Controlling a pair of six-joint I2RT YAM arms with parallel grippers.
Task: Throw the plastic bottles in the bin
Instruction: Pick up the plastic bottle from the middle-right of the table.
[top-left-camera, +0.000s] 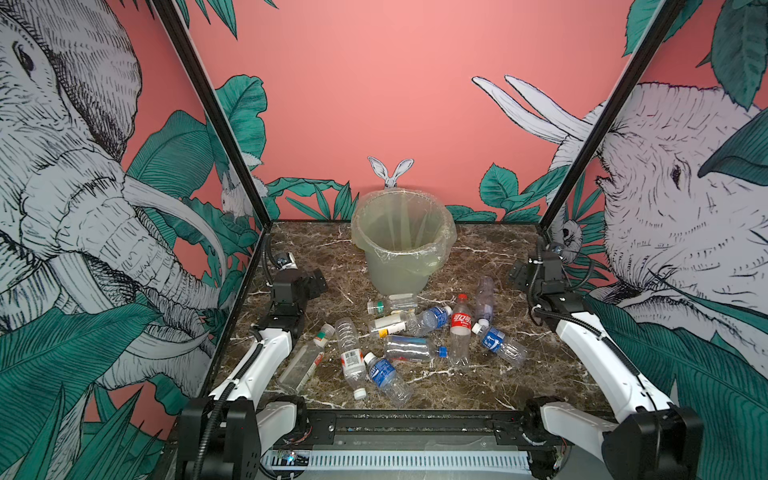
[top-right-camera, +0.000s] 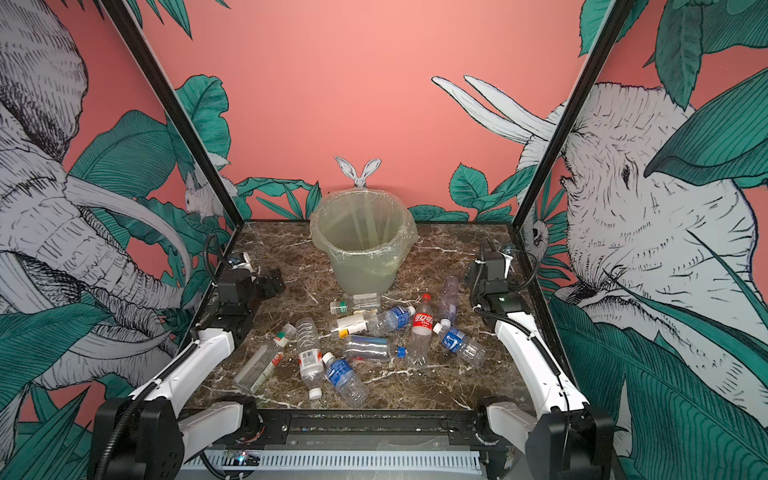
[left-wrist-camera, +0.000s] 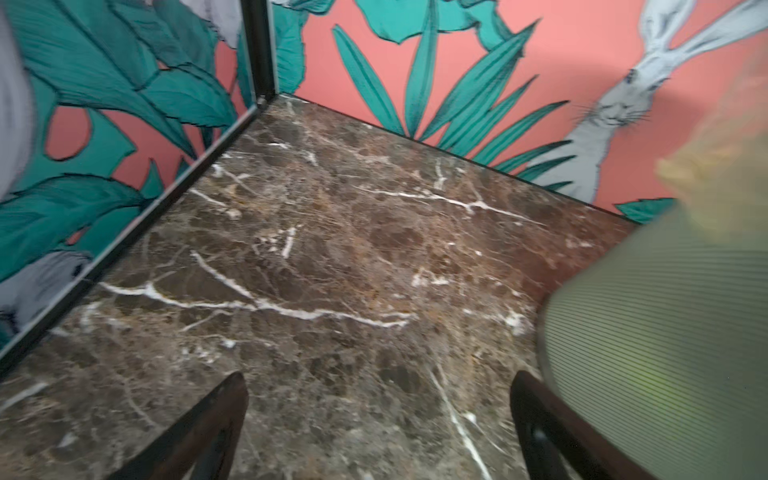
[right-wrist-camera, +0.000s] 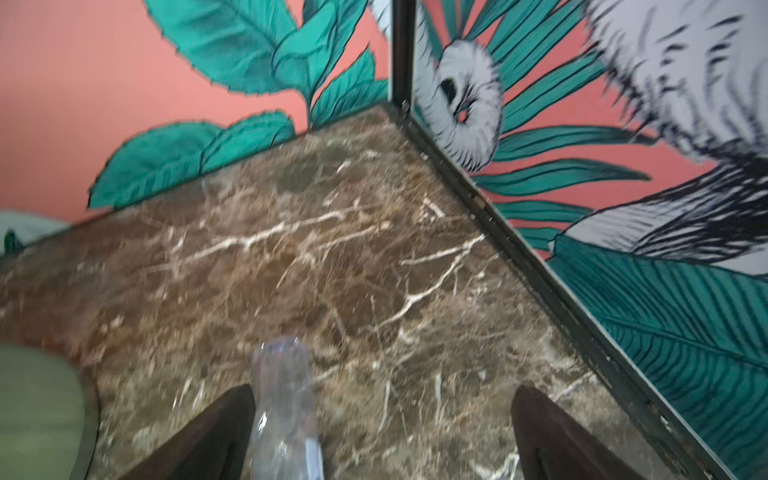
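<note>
The plastic bottles (top-left-camera: 399, 332) lay scattered at the table's centre, just at six o'clock of the bin (top-left-camera: 401, 241), which stood empty toward the back wall. Both arms hung clear: the left gripper (left-wrist-camera: 378, 432) at nine o'clock and the right gripper (right-wrist-camera: 382, 432) at three, each spread wide and holding nothing. A good first pick was probably an outlying bottle, gripped across its body. Open marble table (top-left-camera: 478, 386) ran beside each side wall (top-left-camera: 124, 208), leaving room to swing.
</note>
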